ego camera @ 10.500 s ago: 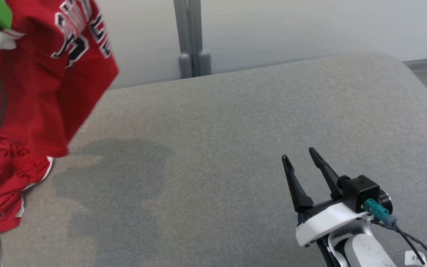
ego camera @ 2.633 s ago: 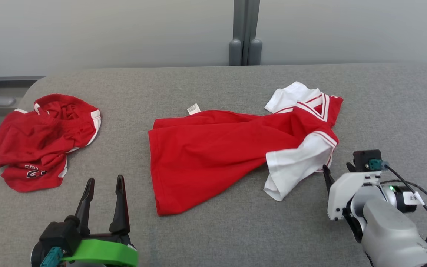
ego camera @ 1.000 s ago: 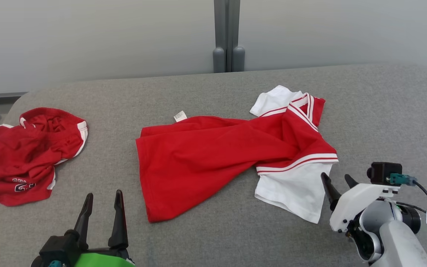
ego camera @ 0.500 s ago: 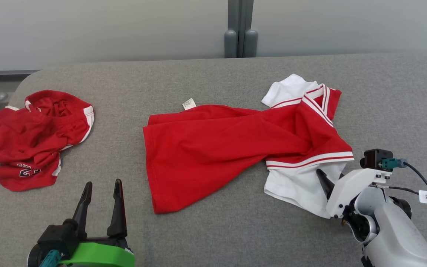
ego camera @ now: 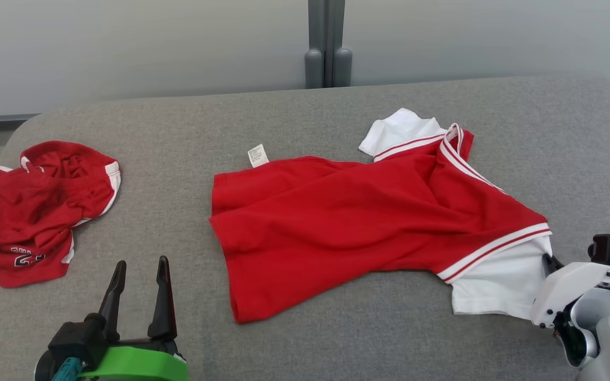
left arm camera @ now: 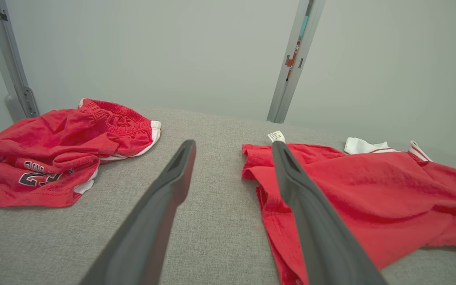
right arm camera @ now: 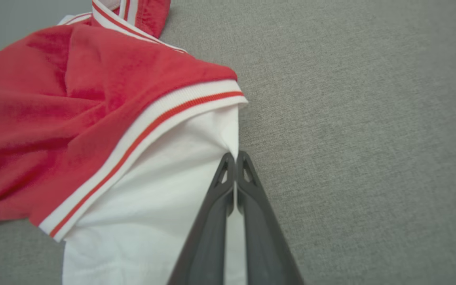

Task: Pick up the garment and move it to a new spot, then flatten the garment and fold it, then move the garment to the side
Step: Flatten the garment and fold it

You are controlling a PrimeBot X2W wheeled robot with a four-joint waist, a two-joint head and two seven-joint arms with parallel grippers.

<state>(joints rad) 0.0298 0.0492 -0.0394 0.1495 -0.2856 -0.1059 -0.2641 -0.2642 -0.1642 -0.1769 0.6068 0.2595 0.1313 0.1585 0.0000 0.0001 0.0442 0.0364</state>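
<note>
My right tool [right arm camera: 236,156] pinches the sleeve [right arm camera: 164,206] of the shirt [ego camera: 347,222] to tug it flat; left tool [ego camera: 141,261] hovers spread near the shirt.

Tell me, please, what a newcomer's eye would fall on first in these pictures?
A red jersey lies spread across the middle of the grey table. At its right end the right gripper's fingers are shut on the edge of its white sleeve. Crumpled red shorts sit at the table's left end, beyond the open left gripper.
</note>
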